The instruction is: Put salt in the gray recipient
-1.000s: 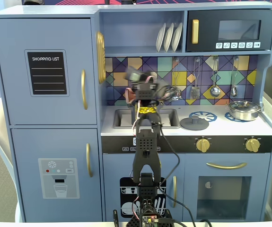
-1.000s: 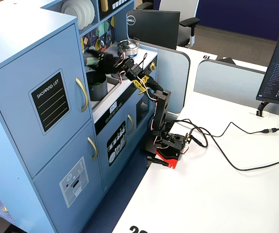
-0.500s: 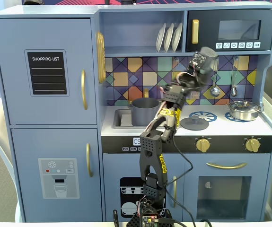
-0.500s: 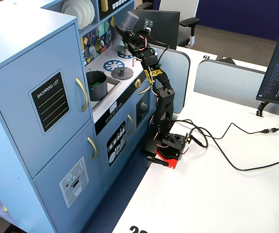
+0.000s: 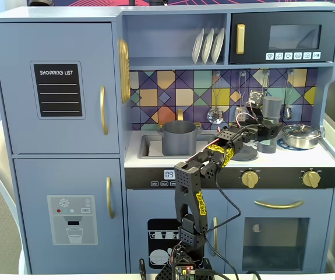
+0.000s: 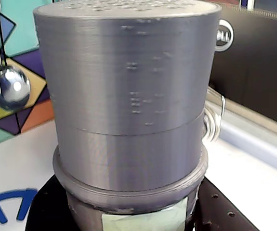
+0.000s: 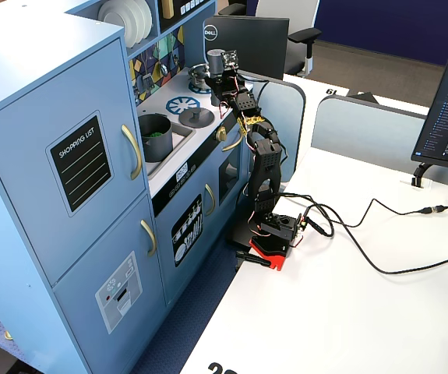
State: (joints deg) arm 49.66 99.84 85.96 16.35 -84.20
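The salt shaker [image 5: 271, 111] is a tall grey cylinder with holes in its top, standing upright at the right of the toy kitchen counter. It fills the wrist view [image 6: 128, 96] and also shows in a fixed view [image 7: 216, 58]. My gripper [image 5: 266, 132] is shut on its lower part, with black jaws on either side of its base in the wrist view [image 6: 133, 216]. I cannot tell whether the shaker rests on the counter. The grey pot [image 5: 179, 137] stands in the sink to the left; a fixed view [image 7: 155, 134] shows something green inside it.
A dark pot lid [image 5: 244, 153] lies on the counter between pot and shaker. A steel pan [image 5: 300, 135] sits on the right burner. A ladle [image 6: 10, 86] and other utensils hang on the tiled wall behind. A shelf with plates [image 5: 208, 45] is overhead.
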